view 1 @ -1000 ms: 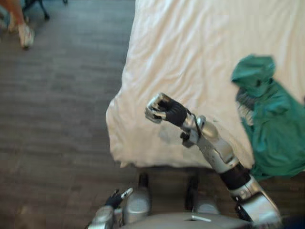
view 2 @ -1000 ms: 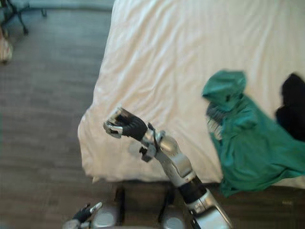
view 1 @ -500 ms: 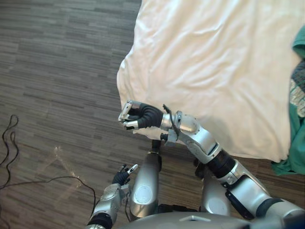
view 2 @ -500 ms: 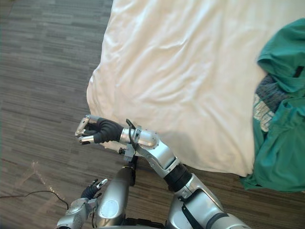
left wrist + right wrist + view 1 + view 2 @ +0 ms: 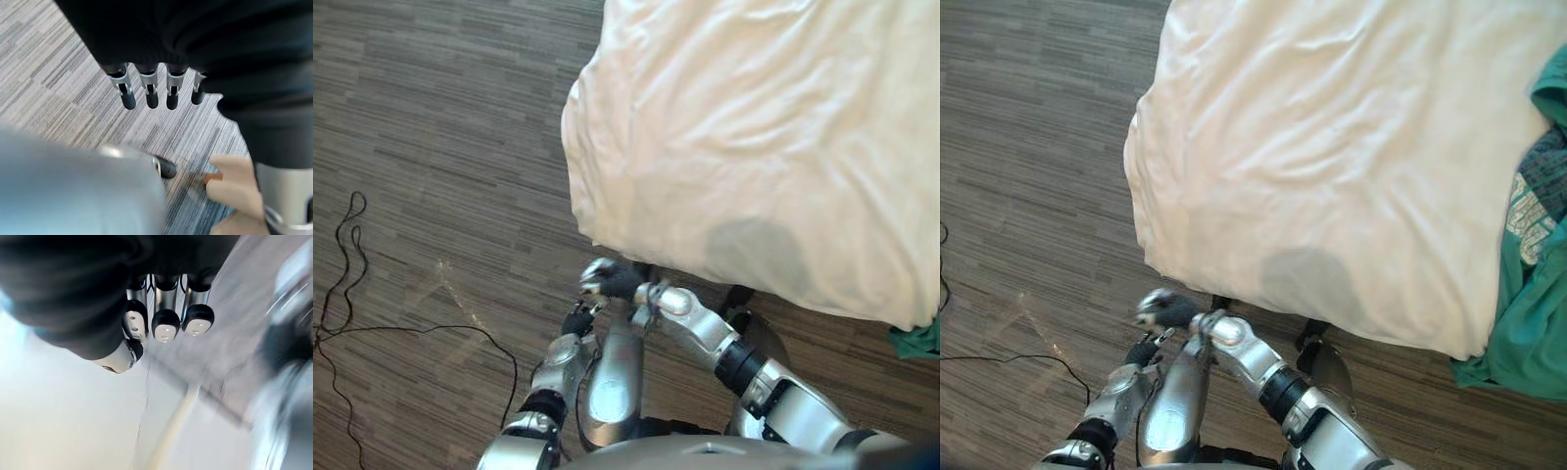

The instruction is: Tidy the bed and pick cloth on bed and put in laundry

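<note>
Cloth (image 5: 918, 340) is showing as a green scrap at the lower right of the left eye view, hanging just past the near edge of the bed (image 5: 754, 127). The right hand (image 5: 610, 278) is hovering low in front of that edge, near the bed's corner, with the left hand (image 5: 577, 320) just beneath it. Both are sitting well apart from the cloth. Bare floor (image 5: 431, 147) is lying wide open to the left.

The right eye view is giving more of the cloth (image 5: 1540, 323). It is lying crumpled on the right side of the bed and draping over the near edge, with a printed patch facing up. It is looking like a light, limp garment — easy to lift, not fragile and unlikely to slip, but likely to sag and trail. A bunched grab into the thick folds lying on the bed is seeming safer than a pull at the dangling hem.

In the left wrist view the left hand's fingers (image 5: 152, 93) are hanging straight and relaxed over the floor, holding nothing.

In the right wrist view the right hand's fingers (image 5: 166, 325) are curling in with their tips turned back, gripping nothing, and pale sheet is passing close beside them.

Both hands are probably needing to rise clear of the overhanging sheet before reaching right — the near edge is the thing to snag on, while the bed top beyond it is offering free room
</note>
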